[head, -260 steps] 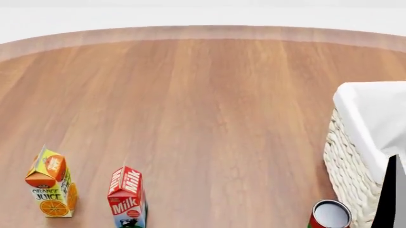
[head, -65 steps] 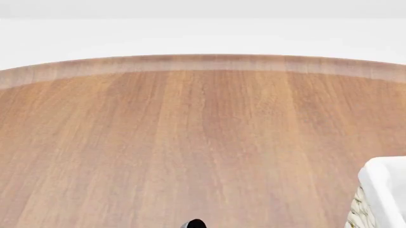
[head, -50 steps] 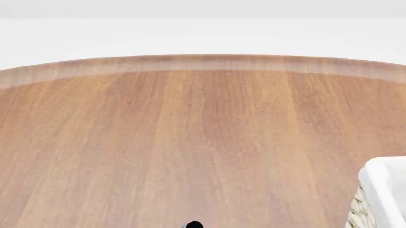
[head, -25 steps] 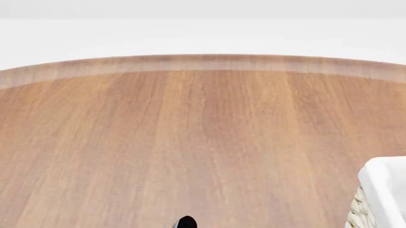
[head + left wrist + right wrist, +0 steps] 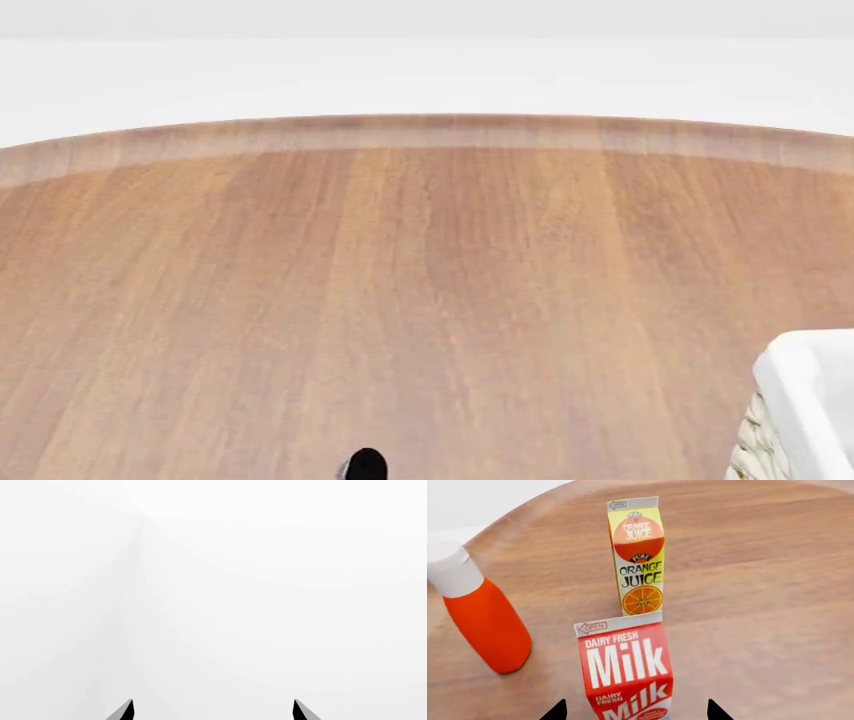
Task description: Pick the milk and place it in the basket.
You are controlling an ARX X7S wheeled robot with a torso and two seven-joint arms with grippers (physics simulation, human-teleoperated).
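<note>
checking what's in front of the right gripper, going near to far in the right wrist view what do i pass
Right gripper, the milk between its fingertips, then the orange juice carton behind it. The orange bottle stands off to the side, its depth in that order unclear.

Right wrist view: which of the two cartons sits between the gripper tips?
The milk: red, white "Milk" lettering, framed by the right gripper tips. The orange juice carton stands behind it, yellow and orange, farther from the gripper.
</note>
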